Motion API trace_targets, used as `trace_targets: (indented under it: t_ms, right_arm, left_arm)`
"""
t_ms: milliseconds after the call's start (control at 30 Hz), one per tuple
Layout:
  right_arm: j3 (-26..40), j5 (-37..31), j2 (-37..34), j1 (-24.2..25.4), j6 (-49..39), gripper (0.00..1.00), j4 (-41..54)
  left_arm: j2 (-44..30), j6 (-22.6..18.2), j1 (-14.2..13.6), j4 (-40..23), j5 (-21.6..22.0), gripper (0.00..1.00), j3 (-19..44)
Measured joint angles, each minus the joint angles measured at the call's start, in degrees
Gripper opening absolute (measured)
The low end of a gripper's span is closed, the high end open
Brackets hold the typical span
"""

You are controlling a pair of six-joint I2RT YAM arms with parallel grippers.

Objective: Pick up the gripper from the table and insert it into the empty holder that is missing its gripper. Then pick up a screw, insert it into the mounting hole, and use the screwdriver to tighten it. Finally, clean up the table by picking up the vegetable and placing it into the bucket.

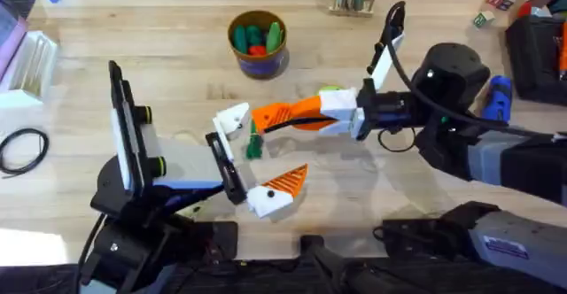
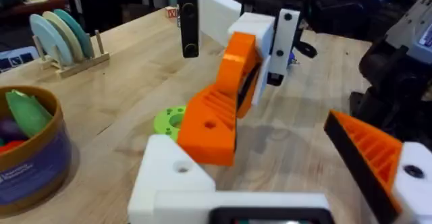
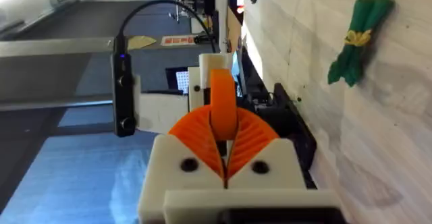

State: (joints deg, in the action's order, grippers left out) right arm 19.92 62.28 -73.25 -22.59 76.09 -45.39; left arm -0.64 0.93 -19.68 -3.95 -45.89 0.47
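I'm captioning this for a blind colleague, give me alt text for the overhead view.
The right arm's gripper holds a loose orange plastic wedge out to the left arm's gripper, whose one white finger has no orange tip, above a light wooden plank table. A slim dark-green toy vegetable lies below them; a brown round bucket stands beyond.

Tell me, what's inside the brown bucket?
The bucket holds toy pieces: green ones, a purple one and something red. Whatever lies underneath them is covered.
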Motion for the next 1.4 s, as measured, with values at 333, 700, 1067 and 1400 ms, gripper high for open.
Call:
trace_targets:
  t_ms: [333, 700, 1067, 1400]
  right_arm:
    - [0.0, 3.17, 0.0, -0.48, 0.2, 0.008, 0.09]
    - [0.02, -2.49, 0.0, -4.61, 0.2, 0.008, 0.13]
    - [0.2, -3.98, 0.0, -4.79, 0.74, 0.008, 0.02]
    - [1.68, -4.44, 0.0, -5.05, 1.38, 0.008, -0.37]
  left_arm:
    - [0.02, 0.0, 0.0, 0.0, -0.02, 0.987, 0.0]
    - [0.02, 0.01, 0.01, -0.02, 0.04, 0.986, 0.0]
    - [0.02, 0.0, 0.02, 0.0, 0.26, 0.987, 0.0]
    - [0.02, -0.07, 0.11, 0.04, 0.46, 0.987, 0.0]
